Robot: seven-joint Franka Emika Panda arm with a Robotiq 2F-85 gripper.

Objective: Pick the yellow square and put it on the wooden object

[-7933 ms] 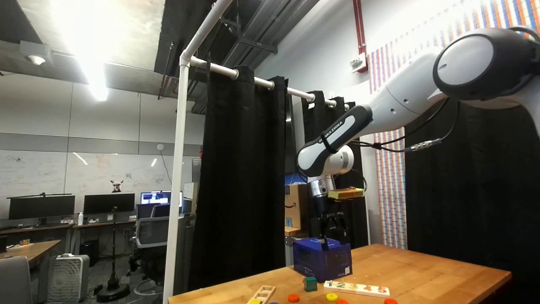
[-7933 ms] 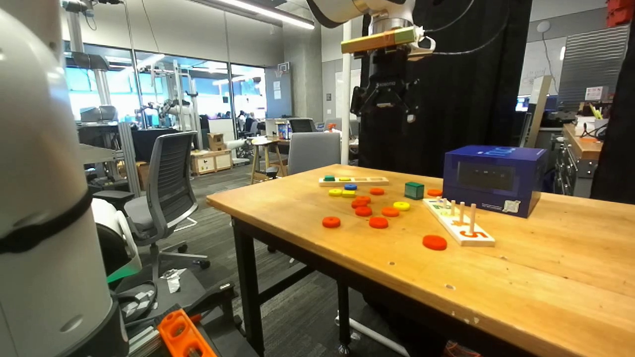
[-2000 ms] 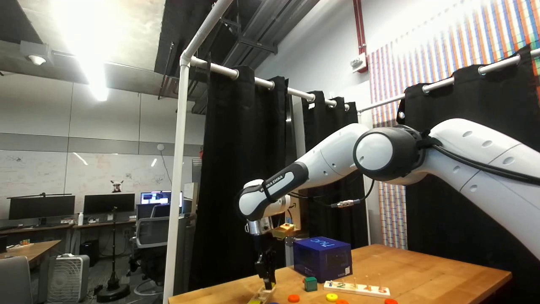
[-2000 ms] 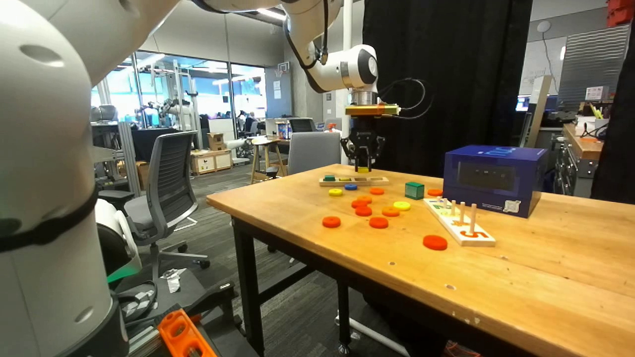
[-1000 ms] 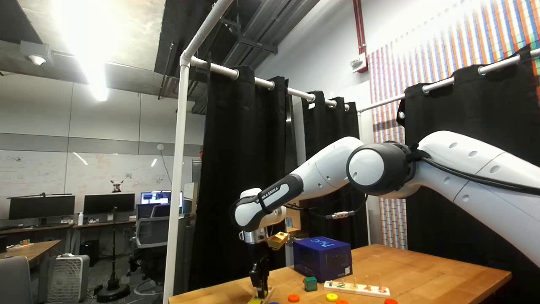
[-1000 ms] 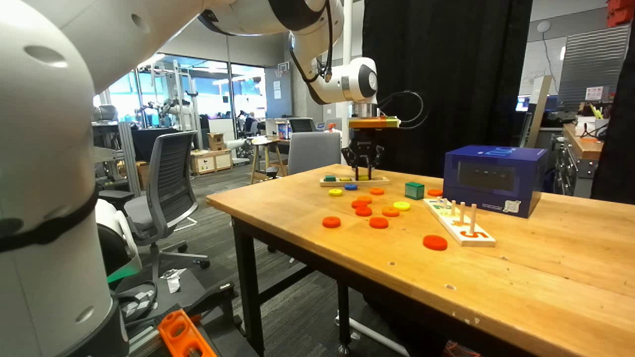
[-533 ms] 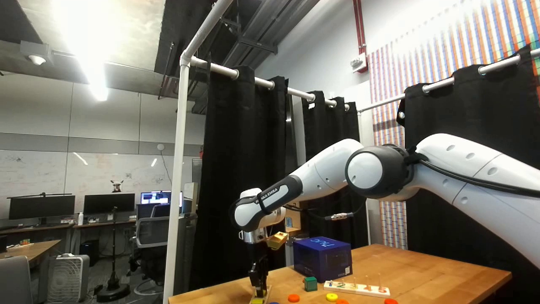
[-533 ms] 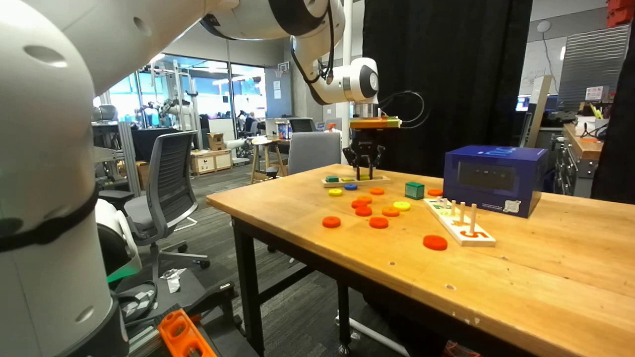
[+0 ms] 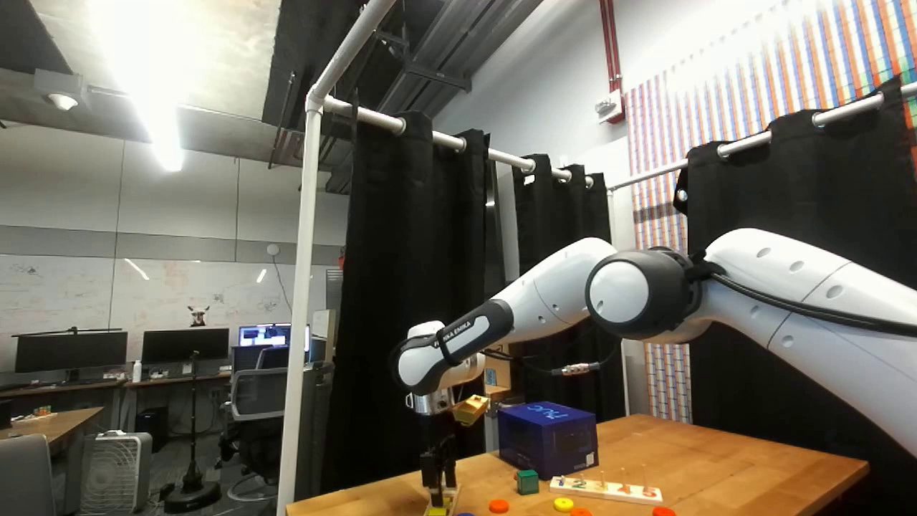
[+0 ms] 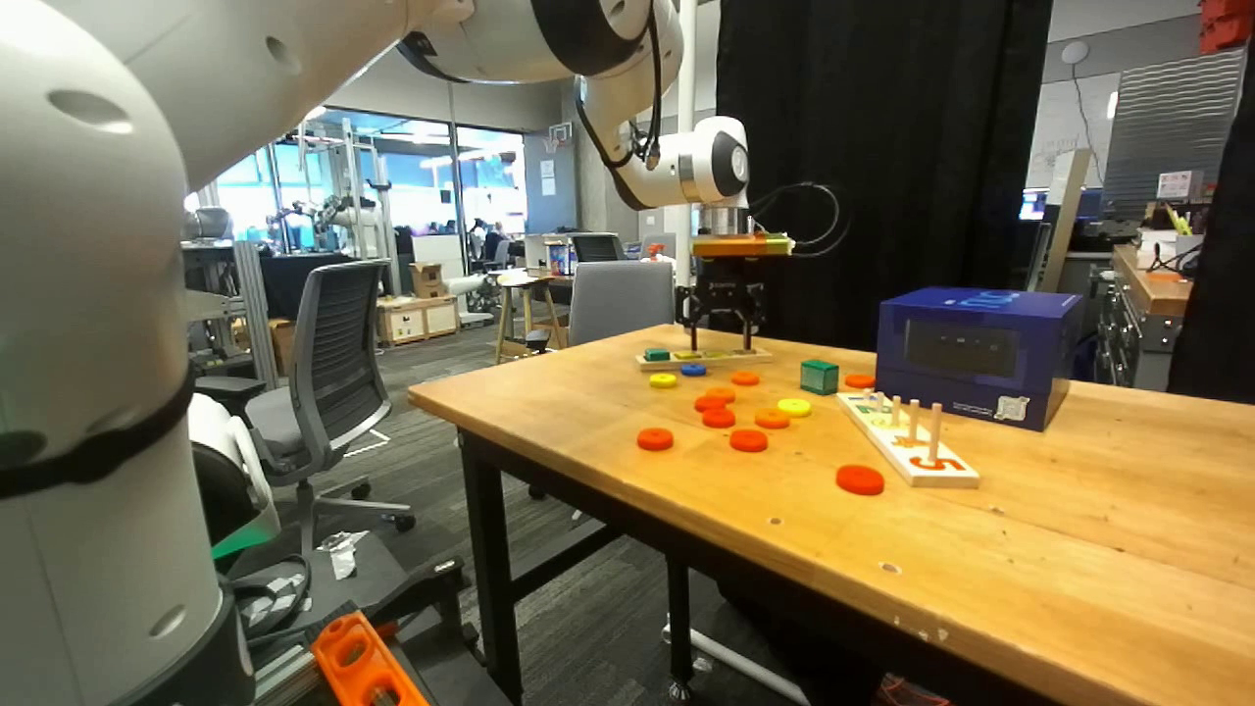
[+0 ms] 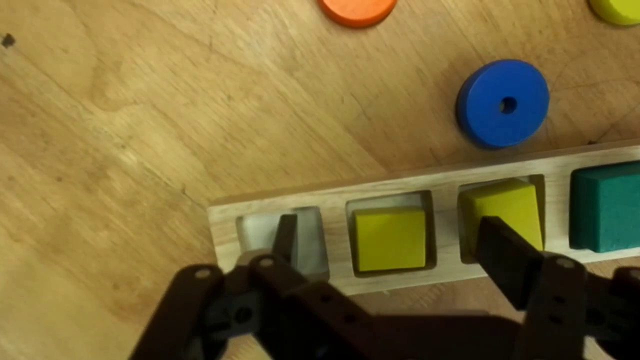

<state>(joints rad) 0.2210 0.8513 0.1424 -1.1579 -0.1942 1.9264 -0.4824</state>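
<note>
The yellow square (image 11: pixel 391 240) lies in a compartment of the wooden object, a long pale tray (image 11: pixel 340 240). In an exterior view the tray (image 10: pixel 655 366) lies at the far part of the table. My gripper (image 11: pixel 389 227) is open, one finger on each side of the yellow square, apart from it. The left finger is over a vacant end compartment. The right finger overlaps a second yellow block (image 11: pixel 515 205), which sits tilted in its compartment; I cannot tell if they touch. The gripper also shows low over the tray in both exterior views (image 9: pixel 443 494) (image 10: pixel 721 350).
A green block (image 11: pixel 617 210) fills the tray's other end. A blue disc (image 11: pixel 505 102) lies close beside the tray. Several orange-red discs (image 10: pixel 748 440) and yellow discs (image 10: pixel 793 407) lie around. A green cube (image 10: pixel 819 377), a peg board (image 10: pixel 907 441) and a dark-blue box (image 10: pixel 971 358) stand farther right.
The gripper carried the yellow square from the table and lowered it into the tray. The tray shifted slightly. Within the last half second the fingers opened and let go of the square.
</note>
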